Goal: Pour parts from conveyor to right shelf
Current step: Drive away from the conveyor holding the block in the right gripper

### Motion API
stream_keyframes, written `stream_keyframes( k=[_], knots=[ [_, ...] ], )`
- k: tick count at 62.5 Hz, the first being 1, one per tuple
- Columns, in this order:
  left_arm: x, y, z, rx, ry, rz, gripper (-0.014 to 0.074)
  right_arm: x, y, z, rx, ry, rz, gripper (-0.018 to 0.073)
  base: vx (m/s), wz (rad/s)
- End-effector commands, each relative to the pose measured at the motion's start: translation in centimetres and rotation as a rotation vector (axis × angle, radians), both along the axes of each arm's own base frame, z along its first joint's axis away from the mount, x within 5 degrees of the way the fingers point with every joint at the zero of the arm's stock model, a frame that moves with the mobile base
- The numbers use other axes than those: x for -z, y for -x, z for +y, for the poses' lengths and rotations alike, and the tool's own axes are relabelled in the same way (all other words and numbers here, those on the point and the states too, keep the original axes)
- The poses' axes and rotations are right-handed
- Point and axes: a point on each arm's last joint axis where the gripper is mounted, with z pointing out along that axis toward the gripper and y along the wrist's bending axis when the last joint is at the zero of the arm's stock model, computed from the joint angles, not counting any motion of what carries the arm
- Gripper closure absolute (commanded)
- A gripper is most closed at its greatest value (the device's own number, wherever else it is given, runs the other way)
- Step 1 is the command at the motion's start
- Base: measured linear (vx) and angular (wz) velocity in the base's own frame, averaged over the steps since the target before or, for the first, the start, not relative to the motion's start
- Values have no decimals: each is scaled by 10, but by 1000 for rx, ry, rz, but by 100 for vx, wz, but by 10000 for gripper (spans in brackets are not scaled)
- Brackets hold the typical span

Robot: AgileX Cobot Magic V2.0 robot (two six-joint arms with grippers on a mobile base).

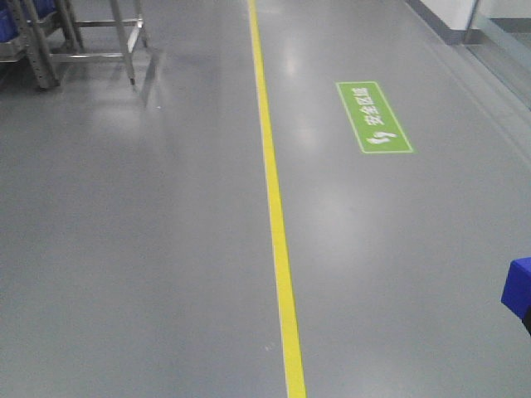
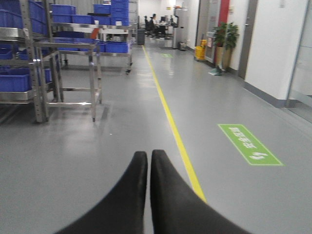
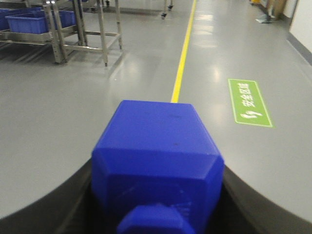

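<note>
My right gripper (image 3: 157, 195) is shut on a blue plastic parts bin (image 3: 158, 156), its black fingers (image 3: 58, 200) pressed against both sides. The bin fills the lower middle of the right wrist view and hides the fingertips. A corner of the same bin (image 1: 518, 286) shows at the right edge of the front view. My left gripper (image 2: 148, 158) is shut and empty, its black fingers (image 2: 168, 195) together above the grey floor. The conveyor and the parts are out of view.
A yellow floor line (image 1: 278, 224) runs ahead down the aisle. A green floor sign (image 1: 373, 116) lies right of it. Metal racks (image 2: 48, 73) with several blue bins (image 2: 14, 83) stand at the left. A white wall (image 2: 278, 44) runs along the right.
</note>
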Motion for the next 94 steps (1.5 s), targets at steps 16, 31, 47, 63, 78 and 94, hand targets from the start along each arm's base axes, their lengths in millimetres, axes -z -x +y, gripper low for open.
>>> stream_keyframes(
  k=[16,31,47,63,78,94],
  knots=[
    [3,0,0,5,6,-60,603,-14,-2,-1,17,-14,-87,565,57,22],
    [3,0,0,5,6,-60,603,-14,-2,-1,17,-14,-86,565,63,2],
    [3,0,0,5,6,-60,603,-14,-2,-1,17,-14,-86,565,70,-7],
    [3,0,0,5,6,-60,603,-14,-2,-1,17,-14,-86,565,75,-2],
    [3,0,0,5,6,-60,603,-14,-2,-1,17,-14,-86,565,82,5],
    [3,0,0,5,6,-60,603,-14,-2,-1,16,-14,-81,565,85,8]
  ],
)
